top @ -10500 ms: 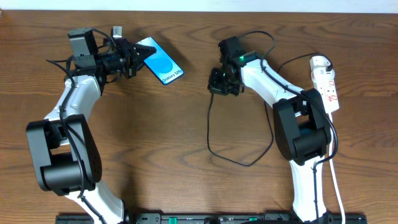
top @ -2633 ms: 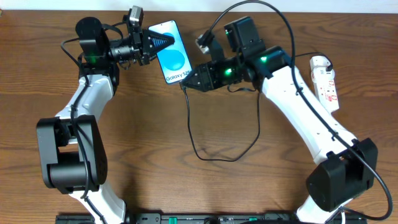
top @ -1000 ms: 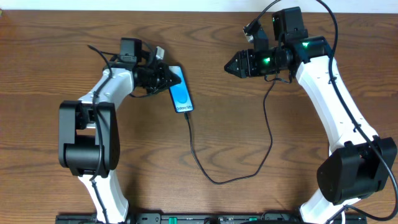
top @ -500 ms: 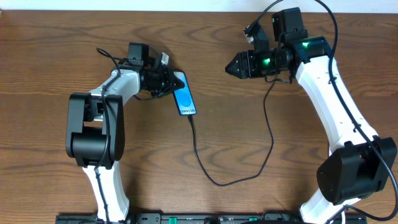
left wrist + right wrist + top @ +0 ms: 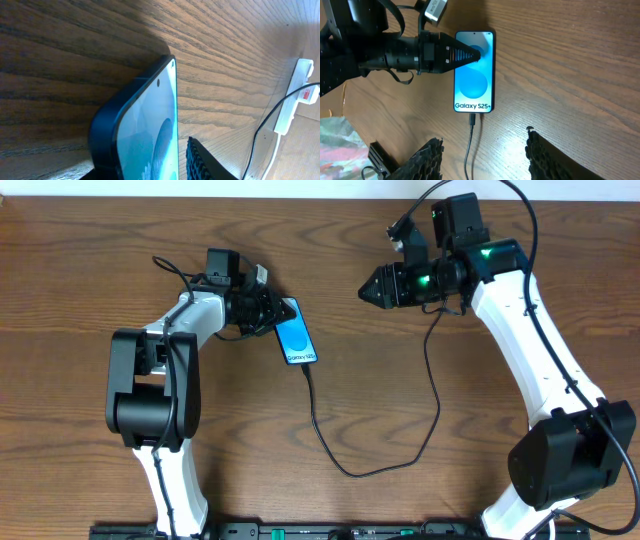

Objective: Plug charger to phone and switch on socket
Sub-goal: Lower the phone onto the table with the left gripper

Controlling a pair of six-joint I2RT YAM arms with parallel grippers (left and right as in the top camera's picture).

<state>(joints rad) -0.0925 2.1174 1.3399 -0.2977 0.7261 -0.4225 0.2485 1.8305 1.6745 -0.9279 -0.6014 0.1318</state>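
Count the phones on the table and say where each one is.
1. The phone sits screen up, left of centre, under the fingers of the left gripper, with the charger plugged into its near end. No other shows.

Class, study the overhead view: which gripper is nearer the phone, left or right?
Left. The left gripper is at the top end of the phone, overlapping its screen. The right gripper hangs open, well off to the phone's other side and apart from it.

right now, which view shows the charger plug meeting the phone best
The right wrist view: the whole phone faces the camera, with the charger plug at its lower short edge. Overhead shows the phone small, so the joint is hard to judge. Left wrist shows only the phone's top end, no plug.
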